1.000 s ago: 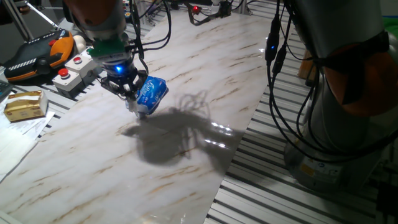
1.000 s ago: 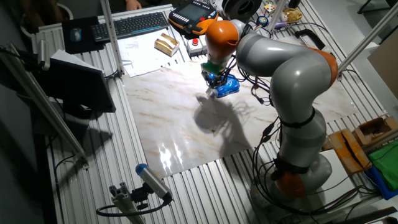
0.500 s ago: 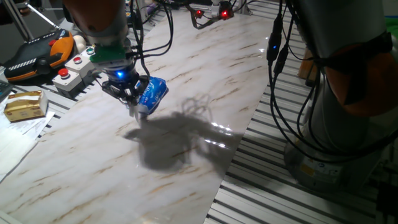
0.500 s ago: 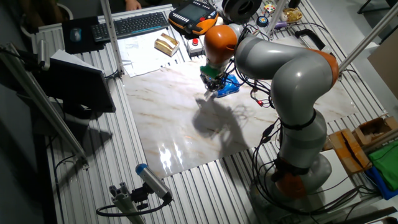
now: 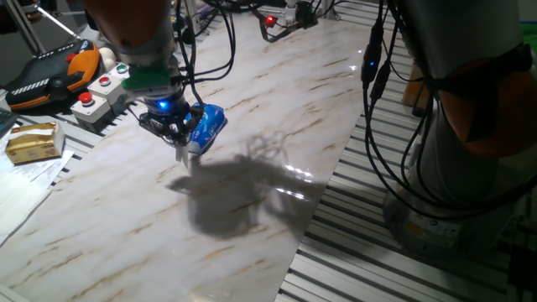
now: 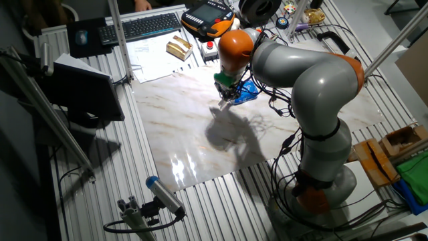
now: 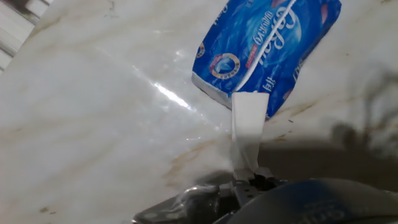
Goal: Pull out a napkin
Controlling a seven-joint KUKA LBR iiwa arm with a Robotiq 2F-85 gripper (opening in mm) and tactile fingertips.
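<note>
- Gripper (image 7: 245, 180) at the bottom centre of the hand view, fingertips closed on nothing; jaws shut together, nothing between them.
- Gripper's own white fingers seen as a narrow strip, long axis running almost straight up the frame to the near edge of the blue pack (image 7: 264, 46).
- White fingertips overlapping the pack's lower edge in view, right of centre, held above the table.
- Pack in the upper right of the hand view, tilted, resting on the marble tabletop (image 7: 93, 106).
- In one fixed view, gripper (image 5: 179, 141) left of centre in the upper half, just beside and slightly below-left of the pack (image 5: 204, 127); the pale fingers pointing down, too small to make out well.
- In the other fixed view, gripper (image 6: 225, 102) above centre, pack (image 6: 245, 93) just to its right.
- Judged key relation: pack directly beyond the fingertips in the hand view, so a napkin has to be gripped before any draw away from the pack.
- Judged risk: closed fingers bumping the light soft pack.
</note>
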